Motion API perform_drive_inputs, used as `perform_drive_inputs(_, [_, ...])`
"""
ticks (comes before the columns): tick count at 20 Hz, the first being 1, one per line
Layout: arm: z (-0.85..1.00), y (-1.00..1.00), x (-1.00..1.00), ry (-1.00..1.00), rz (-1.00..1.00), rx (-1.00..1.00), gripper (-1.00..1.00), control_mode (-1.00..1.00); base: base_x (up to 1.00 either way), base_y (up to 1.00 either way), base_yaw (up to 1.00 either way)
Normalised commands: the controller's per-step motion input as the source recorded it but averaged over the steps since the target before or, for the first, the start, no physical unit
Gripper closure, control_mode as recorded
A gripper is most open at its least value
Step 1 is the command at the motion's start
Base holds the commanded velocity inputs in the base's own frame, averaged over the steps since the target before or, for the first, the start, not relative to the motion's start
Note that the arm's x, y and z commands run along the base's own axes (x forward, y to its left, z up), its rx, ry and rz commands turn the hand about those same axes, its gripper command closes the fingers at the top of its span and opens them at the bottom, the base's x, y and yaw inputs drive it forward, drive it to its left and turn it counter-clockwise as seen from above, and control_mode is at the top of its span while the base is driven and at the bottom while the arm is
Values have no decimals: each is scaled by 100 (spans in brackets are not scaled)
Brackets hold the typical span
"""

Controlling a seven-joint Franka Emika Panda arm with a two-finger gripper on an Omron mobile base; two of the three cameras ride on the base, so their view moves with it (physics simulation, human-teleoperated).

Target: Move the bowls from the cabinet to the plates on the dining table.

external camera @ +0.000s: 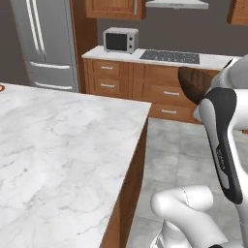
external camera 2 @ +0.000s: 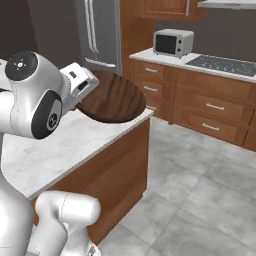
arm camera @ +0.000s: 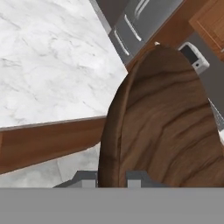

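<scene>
My gripper (arm camera: 111, 179) is shut on the rim of the dark brown wood-grained bowl (arm camera: 166, 122), which hangs tilted on edge. In the right base view the gripper (external camera 2: 92, 92) holds the bowl (external camera 2: 116, 102) above the far corner of the white marble dining table (external camera 2: 50, 150). From the left base camera the bowl (external camera: 193, 83) sticks out from behind my forearm, to the right of the dining table (external camera: 63, 145) and over the floor. A red sliver (external camera: 1, 88) at the table's left edge is the rim of a plate. The rest of the plates is out of view.
A wooden wall cabinet (external camera: 115, 7) hangs above a microwave (external camera: 120, 39) on the far counter, beside a cooktop (external camera: 169, 56) and low drawers (external camera: 167, 94). A steel fridge (external camera: 43, 38) stands at the left. Grey tiled floor (external camera 2: 200, 200) lies between table and counter.
</scene>
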Motion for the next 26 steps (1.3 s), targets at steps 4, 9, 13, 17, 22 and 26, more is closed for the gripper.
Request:
perform_drive_inputs(4, [0, 0, 0, 0, 0, 0, 100, 100, 0, -69, 21])
perform_drive_inputs(9, [0, 0, 0, 0, 0, 0, 100, 100, 3, -67, 21])
perform_drive_inputs(13, [0, 0, 0, 0, 0, 0, 100, 100, 25, -57, 24])
perform_drive_inputs(17, [0, 0, 0, 0, 0, 0, 100, 100, 34, -46, 25])
perform_drive_inputs(22, [0, 0, 0, 0, 0, 0, 100, 100, 32, -49, 25])
perform_drive_inputs(26, [0, 0, 0, 0, 0, 0, 100, 100, 30, -50, 26])
